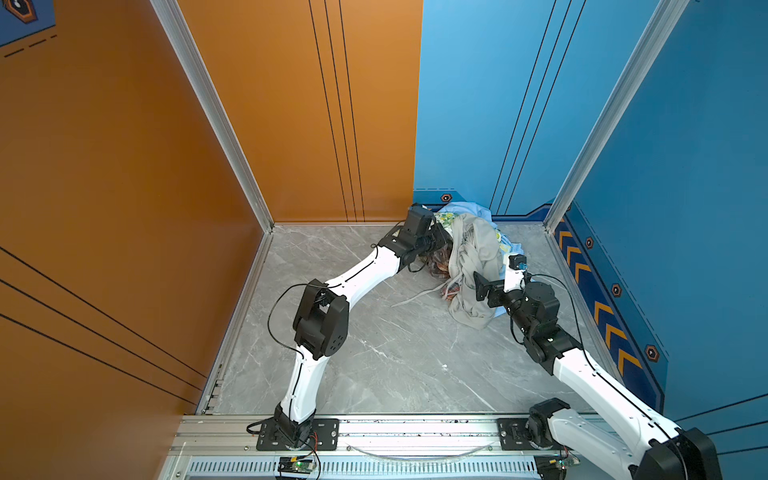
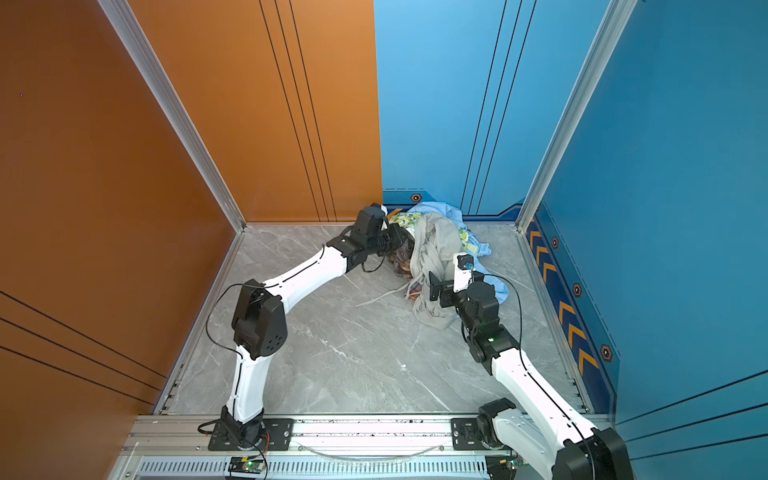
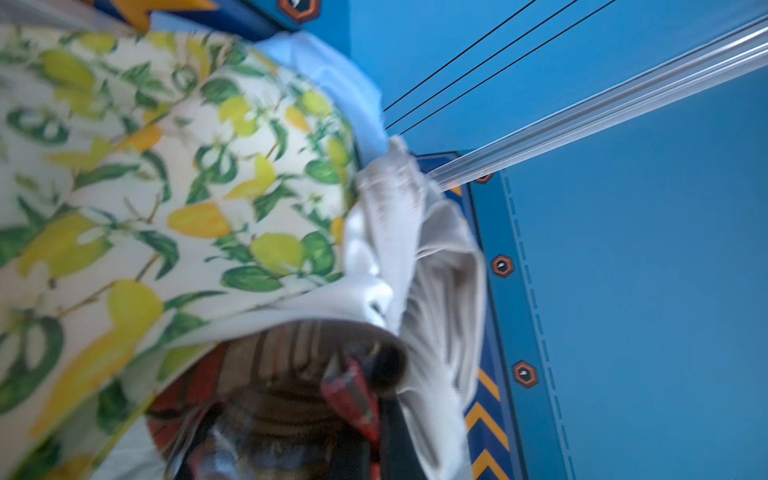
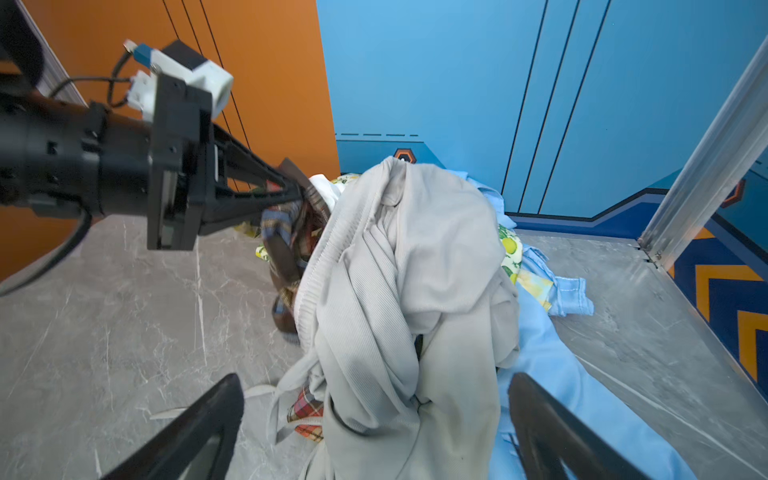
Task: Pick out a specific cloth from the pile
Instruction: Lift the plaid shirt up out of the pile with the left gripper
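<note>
The left claw (image 4: 301, 194) is pressed together on a fold of the plaid shirt-like cloth in red, orange, brown and grey-blue checks (image 4: 286, 237), pinching it at the edge of the pile of mixed garments (image 1: 469, 257) at the back of the grey marbled desk (image 4: 124, 311). The right claw (image 4: 374, 378) is spread wide and holds nothing, poised beside the pile's near end. Most of the plaid cloth lies buried under the plain grey ribbed garment (image 4: 415, 270), with the white lemon-print cloth (image 3: 166, 166) and the light blue garment (image 4: 548, 374) alongside (another checked corner peeks out lower down). The grip looks made. Drawing the cloth free of the heap remains, and the grey garment may well drag along.
</note>
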Motion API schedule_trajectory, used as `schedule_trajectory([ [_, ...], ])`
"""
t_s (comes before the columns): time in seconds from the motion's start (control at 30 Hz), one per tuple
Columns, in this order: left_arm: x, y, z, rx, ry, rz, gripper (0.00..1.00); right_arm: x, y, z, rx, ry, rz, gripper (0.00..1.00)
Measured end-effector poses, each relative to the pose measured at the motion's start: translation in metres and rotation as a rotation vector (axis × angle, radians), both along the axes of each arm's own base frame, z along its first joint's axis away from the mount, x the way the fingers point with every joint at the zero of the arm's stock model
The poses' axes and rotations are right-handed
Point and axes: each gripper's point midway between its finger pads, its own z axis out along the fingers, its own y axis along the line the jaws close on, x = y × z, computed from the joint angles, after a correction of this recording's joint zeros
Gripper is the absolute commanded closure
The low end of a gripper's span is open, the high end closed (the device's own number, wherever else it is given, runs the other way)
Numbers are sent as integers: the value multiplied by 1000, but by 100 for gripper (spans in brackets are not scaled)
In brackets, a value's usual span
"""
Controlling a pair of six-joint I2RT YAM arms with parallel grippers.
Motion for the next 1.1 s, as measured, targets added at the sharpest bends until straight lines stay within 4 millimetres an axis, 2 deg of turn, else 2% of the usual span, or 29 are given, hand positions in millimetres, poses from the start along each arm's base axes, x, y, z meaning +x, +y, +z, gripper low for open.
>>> schedule_trajectory([
  [0.07,6,-4,51,-40,-88,-8,100,0,-3,10,23,-10,-17,0],
  [0.13,8,-6,93,-78,-166,-12,100,1,-4,19,38,-20,-24,0],
  [0.17,8,-6,109,-91,-196,-14,100,1,-4,22,47,-23,-26,0],
  [0.23,8,-6,129,-107,-234,-20,100,1,-5,27,59,-27,-30,0],
  [0.33,5,-9,139,-109,-252,-39,100,0,-6,32,66,-33,-32,0],
  [0.5,-2,-12,140,-82,-263,-75,100,0,-5,35,70,-39,-21,0],
  [0.63,-9,-17,141,-64,-276,-103,100,4,7,41,79,-44,38,0],
  [0.8,-29,-20,160,-66,-302,-135,100,25,39,45,54,-28,154,0],
  [1.0,-55,-13,190,-80,-347,-156,100,65,75,34,-16,19,235,1],
  [1.07,-58,-10,194,-79,-353,-157,100,78,83,24,-41,42,246,6],
  [1.1,-59,-9,194,-76,-353,-158,100,87,87,19,-53,52,250,15],
])
